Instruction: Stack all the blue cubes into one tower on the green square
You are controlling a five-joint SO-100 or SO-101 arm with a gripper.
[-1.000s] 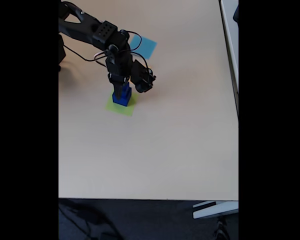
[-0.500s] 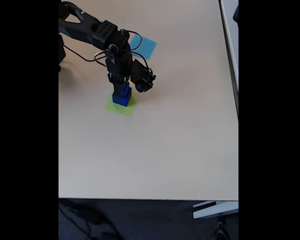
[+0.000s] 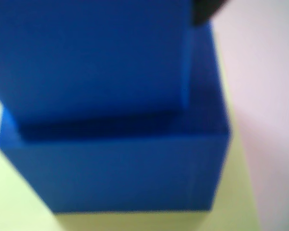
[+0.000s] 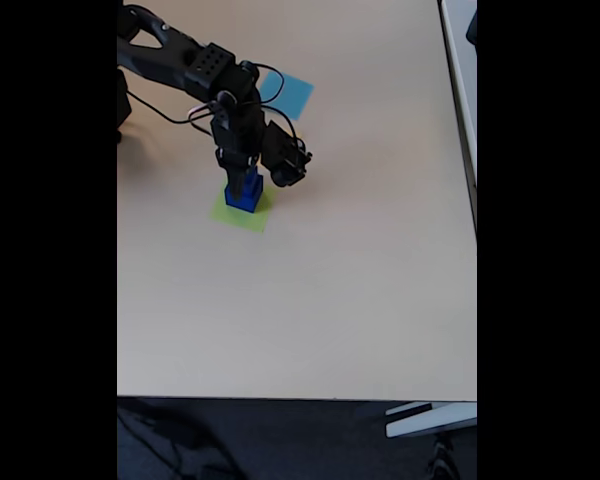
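Count, wrist view: two blue cubes visible, one on the other. The upper cube [image 3: 91, 57] sits on the larger lower cube [image 3: 115, 168]; the lower one's top face shows as a ledge in front of and to the right of the upper. Both are blurred, very close to the lens. A third cube cannot be made out in either view.

Fixed view: the tower [image 4: 244, 192] reads as one small dark blue stepped block directly under the pincer [image 4: 246, 180]. How many tiers it has is too small to tell there.

The stack stands on the green square [image 4: 242, 213], one sheet, lime, flat on the table [image 4: 330, 300]. Green paper shows past the block's base below and to the left of the pincer; in the wrist view it shows at lower left and along the right edge of the lower cube [image 3: 241, 192].

One light blue paper square [image 4: 288, 92] lies up and to the right of the pincer, well apart, partly behind the arm [image 4: 190, 65] and its black cables.

Pincer state: the fingers reach down alongside the upper cube. Whether they are clenched or released, I cannot tell. A dark piece, probably a fingertip [image 3: 207, 9], shows at the top edge of the wrist view beside the upper cube.

The table is bare beyond the pincer on the right and below.
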